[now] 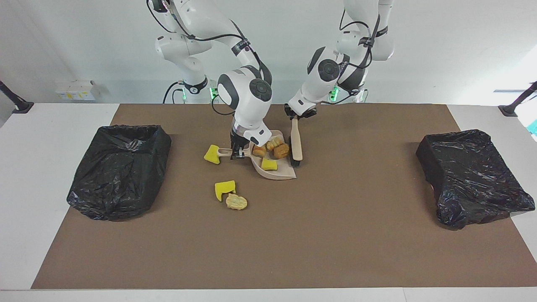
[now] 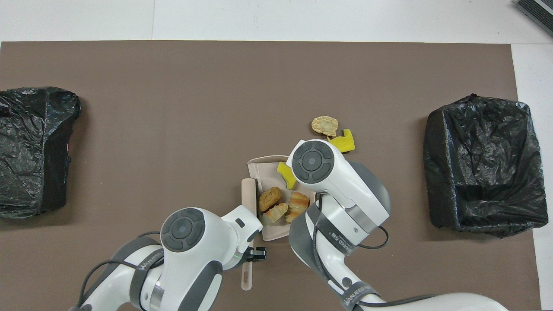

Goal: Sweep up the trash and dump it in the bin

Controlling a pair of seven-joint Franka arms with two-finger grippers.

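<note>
The right claw (image 1: 235, 153) is clamped on the handle of a beige plastic dustpan (image 1: 280, 173) resting mid-counter. The left claw (image 1: 298, 114) is clamped on a beige wooden brush (image 1: 296, 144), its bristles at the pan's open edge. Four trash scraps (image 1: 273, 152), bread lumps and a yellow sponge chunk, lie in the pan. Sweeping seems underway: three scraps remain on the brown mat (image 1: 335, 235), one (image 1: 212, 154) beside the handle, two (image 1: 230, 195) farther from the robots. Black-bagged bins (image 1: 119, 167) sit at both counter ends, with open mat between.
</note>
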